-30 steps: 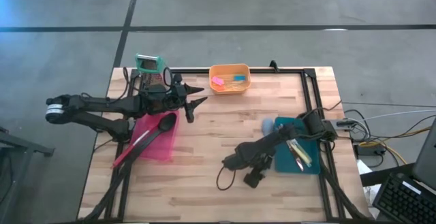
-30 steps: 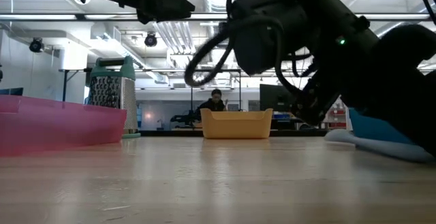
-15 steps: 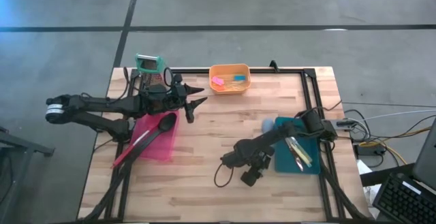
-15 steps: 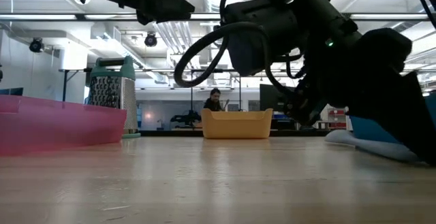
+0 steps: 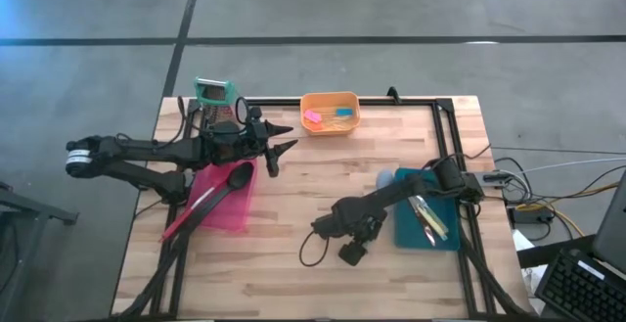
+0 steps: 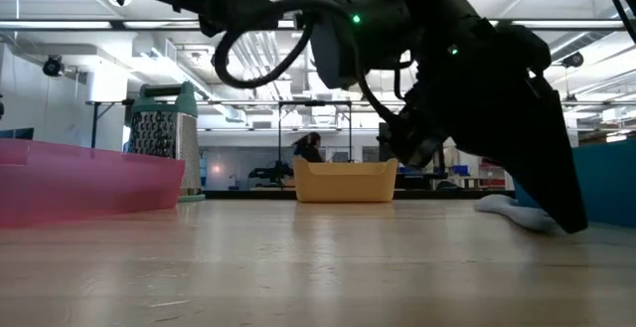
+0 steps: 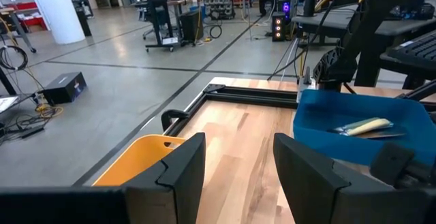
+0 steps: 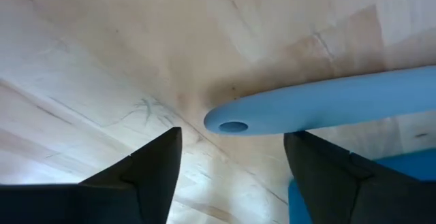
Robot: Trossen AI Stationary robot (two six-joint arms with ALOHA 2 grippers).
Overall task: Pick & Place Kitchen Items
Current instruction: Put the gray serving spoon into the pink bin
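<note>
A pale-blue spoon lies flat on the table. Its bowl [image 5: 386,178] shows beside the blue tray, and its handle end with a hole [image 8: 234,124] lies just ahead of my right gripper [image 8: 233,134]. That gripper [image 5: 333,231] slants down at the table's middle, open, and touches nothing. My left gripper [image 5: 284,148] hangs level and open over the far right corner of the pink tray [image 5: 235,219], nothing between its fingers [image 7: 180,173]. A black spoon [image 5: 235,177] and a red spoon [image 5: 191,214] lie in the pink tray.
An orange tub [image 5: 330,99] with small pink, blue and yellow tools stands at the far edge. The green-topped grater [image 5: 213,95] is at the far left corner. The blue tray [image 5: 416,236] at the right holds a yellow-handled piece and slim cutlery [image 5: 430,219]. Bare wood lies between the trays.
My right gripper has shifted a little toward the table's left edge, along the pale-blue spoon's handle. The spoon's bowl stays where it was beside the blue tray.
</note>
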